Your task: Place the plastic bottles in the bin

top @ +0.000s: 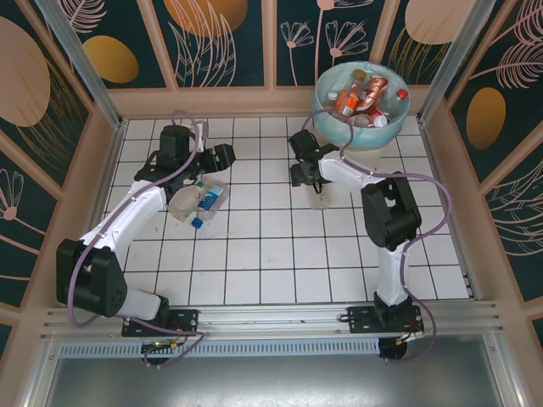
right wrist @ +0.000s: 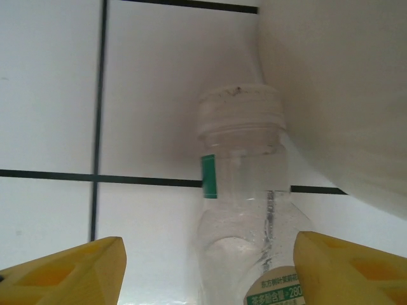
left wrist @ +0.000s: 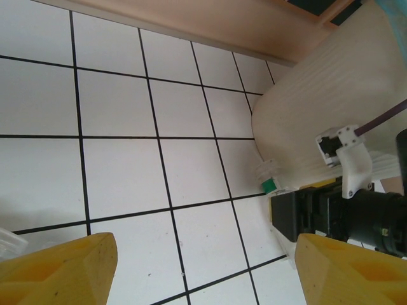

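Note:
The bin [top: 333, 121], white with a blue-green liner, stands at the back right and holds several plastic bottles [top: 363, 97]. A clear bottle [right wrist: 245, 210] with a white cap and a green tab lies on the tiles against the bin's wall [right wrist: 343, 95]. My right gripper [right wrist: 210, 270] is open around this bottle's body, with a clear gap on the left side. From above, the same bottle [top: 321, 198] shows just below my right gripper [top: 310, 180]. My left gripper [left wrist: 206, 270] is open over bare tile. Two more bottles [top: 202, 203] lie beside the left arm.
The left wrist view takes in the bin's white wall [left wrist: 318, 101], the clear bottle's neck [left wrist: 270, 181] and the right gripper's black body [left wrist: 311, 213]. A wooden ledge [top: 221, 100] runs along the back of the tiled table [top: 271, 254].

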`<act>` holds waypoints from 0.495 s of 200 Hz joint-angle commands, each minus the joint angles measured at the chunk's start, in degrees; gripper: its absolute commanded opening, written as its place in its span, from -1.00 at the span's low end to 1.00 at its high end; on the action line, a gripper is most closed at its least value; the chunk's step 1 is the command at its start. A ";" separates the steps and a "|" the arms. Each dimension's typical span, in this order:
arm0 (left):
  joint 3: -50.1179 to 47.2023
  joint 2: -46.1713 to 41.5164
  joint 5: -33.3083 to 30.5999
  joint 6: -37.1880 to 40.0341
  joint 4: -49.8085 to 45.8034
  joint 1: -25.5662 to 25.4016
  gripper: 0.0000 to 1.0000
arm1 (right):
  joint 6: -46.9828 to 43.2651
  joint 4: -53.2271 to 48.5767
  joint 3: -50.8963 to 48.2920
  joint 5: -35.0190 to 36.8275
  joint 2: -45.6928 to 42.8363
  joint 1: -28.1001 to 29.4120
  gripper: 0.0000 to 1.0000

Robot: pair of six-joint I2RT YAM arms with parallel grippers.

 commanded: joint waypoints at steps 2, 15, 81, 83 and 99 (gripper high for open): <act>0.28 0.35 1.29 0.02 0.93 -0.07 0.48 | 2.30 -2.00 -3.69 -1.14 0.22 -0.07 0.42; 0.48 0.69 1.47 -0.09 0.82 -0.07 0.48 | 2.61 -1.51 -4.82 -1.68 0.27 0.02 0.42; 0.23 1.43 2.09 -0.20 0.95 -0.07 0.48 | 3.23 -1.06 -7.24 -3.32 1.28 0.18 0.44; 0.27 1.55 2.09 -0.27 0.92 -0.06 0.48 | 3.26 -1.08 -7.34 -3.26 1.28 0.19 0.45; 0.07 1.63 2.30 -0.30 0.90 -0.08 0.48 | 3.42 -1.36 -7.64 -2.90 1.20 0.58 0.49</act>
